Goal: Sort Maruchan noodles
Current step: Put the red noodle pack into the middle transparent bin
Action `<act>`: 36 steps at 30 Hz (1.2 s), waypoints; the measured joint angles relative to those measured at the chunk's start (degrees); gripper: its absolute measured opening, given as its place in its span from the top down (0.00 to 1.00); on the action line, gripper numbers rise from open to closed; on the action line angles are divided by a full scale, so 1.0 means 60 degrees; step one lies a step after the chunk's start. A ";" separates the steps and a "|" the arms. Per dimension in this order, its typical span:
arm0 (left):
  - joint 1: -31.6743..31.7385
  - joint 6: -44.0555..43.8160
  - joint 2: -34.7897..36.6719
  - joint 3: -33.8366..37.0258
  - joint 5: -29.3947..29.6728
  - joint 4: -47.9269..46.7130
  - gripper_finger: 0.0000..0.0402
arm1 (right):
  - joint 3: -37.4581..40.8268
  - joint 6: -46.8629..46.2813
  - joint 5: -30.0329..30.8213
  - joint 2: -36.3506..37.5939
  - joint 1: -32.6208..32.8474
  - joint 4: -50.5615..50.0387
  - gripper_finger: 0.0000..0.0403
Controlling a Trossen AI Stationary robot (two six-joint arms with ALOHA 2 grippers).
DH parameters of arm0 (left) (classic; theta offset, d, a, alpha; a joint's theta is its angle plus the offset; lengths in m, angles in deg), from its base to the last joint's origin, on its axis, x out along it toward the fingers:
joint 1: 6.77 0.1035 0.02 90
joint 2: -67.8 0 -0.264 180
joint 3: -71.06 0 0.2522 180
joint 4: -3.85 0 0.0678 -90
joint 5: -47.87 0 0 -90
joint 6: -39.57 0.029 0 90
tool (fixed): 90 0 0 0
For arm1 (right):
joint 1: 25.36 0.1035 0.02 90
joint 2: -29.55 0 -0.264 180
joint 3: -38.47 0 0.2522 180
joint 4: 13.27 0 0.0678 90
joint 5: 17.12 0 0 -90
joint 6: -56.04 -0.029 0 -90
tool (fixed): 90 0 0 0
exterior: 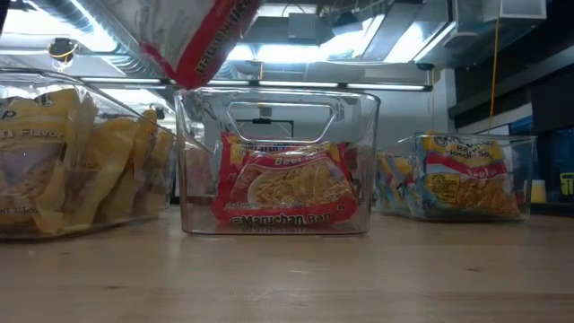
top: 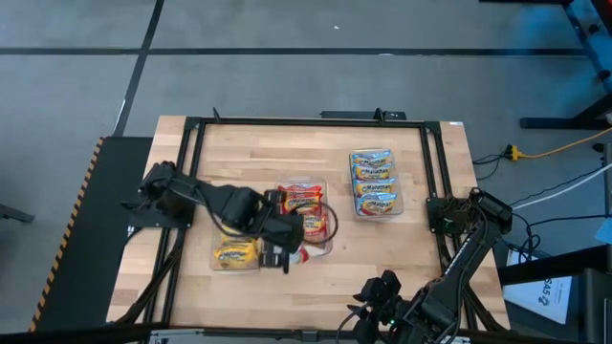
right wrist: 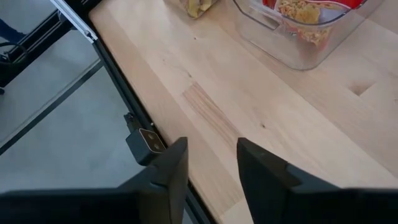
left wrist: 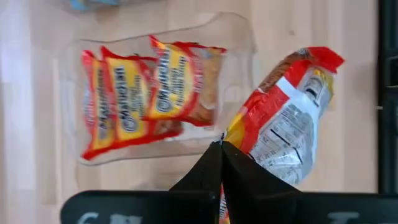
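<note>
Crinkled red packet [left wrist: 283, 118] — left tool [left wrist: 221, 149]

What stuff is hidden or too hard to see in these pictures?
- Low view: the held red packet is cut off by the top edge; the left gripper holding it is out of frame.
- High view: the left arm covers part of the middle tray.
- Left wrist view: the left gripper hides the held packet's lower end.
- High view: the right gripper is too small and dark.
</note>
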 joint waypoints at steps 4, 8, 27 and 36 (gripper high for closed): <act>0.0369 0.0418 0.0000 0.0000 -0.0004 0.0004 1.00 | 0.0000 0.0000 -0.0024 0.0000 0.0000 0.0000 0.68; 0.0526 0.0876 0.0000 -0.0033 -0.0015 0.0012 1.00 | 0.0000 0.0000 -0.0071 0.0000 0.0000 -0.0004 0.68; 0.0648 -0.0429 -0.0003 -0.0969 0.0380 -0.0509 0.99 | -0.0004 0.0744 -0.0081 0.0000 -0.0610 -0.0361 0.68; -0.0283 -0.2927 0.0859 -0.0235 -0.2824 -0.1288 0.98 | -0.0004 0.0867 0.0872 0.0007 -0.2028 -0.3670 0.68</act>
